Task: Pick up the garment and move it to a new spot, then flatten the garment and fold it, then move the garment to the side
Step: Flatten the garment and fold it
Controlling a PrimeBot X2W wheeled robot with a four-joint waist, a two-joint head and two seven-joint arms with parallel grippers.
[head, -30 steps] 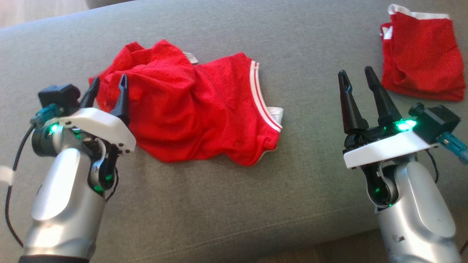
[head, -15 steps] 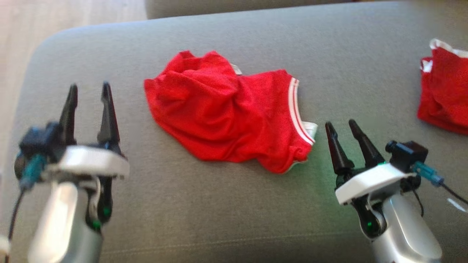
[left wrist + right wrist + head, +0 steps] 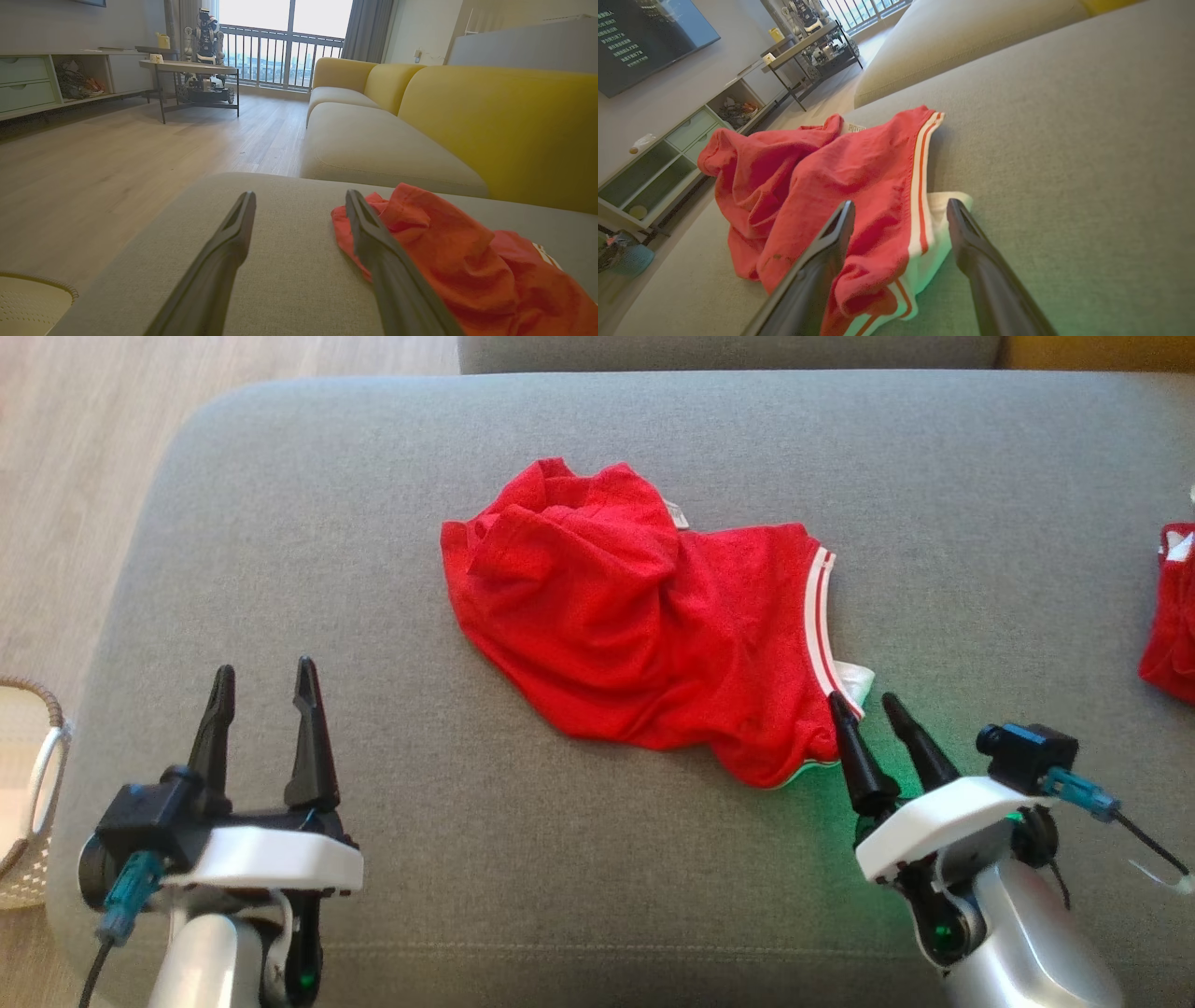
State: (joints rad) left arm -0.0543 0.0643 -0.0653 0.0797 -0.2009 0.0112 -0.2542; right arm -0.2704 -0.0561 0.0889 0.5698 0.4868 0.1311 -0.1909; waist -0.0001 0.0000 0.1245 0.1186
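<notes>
Looking down from the head, we see the red garment (image 3: 635, 635) crumpled in the middle of the grey sofa seat (image 3: 373, 523). Our left pincer (image 3: 264, 667) hovers spread, well apart on its near left. Our right pincer (image 3: 862, 700), also spread, points at the striped near-right corner. Another red cloth (image 3: 1172, 616) lies at the right edge. From the left wrist, the garment sits right of the fingers. From the right wrist, its white-striped hem shows between them.

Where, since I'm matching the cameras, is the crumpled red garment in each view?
Head view: red garment at centre, slightly above middle.
Left wrist view: lower right corner.
Right wrist view: left of centre, striped hem along its right side.
Shared landmark: the grey cushion beneath it, in all three.
</notes>
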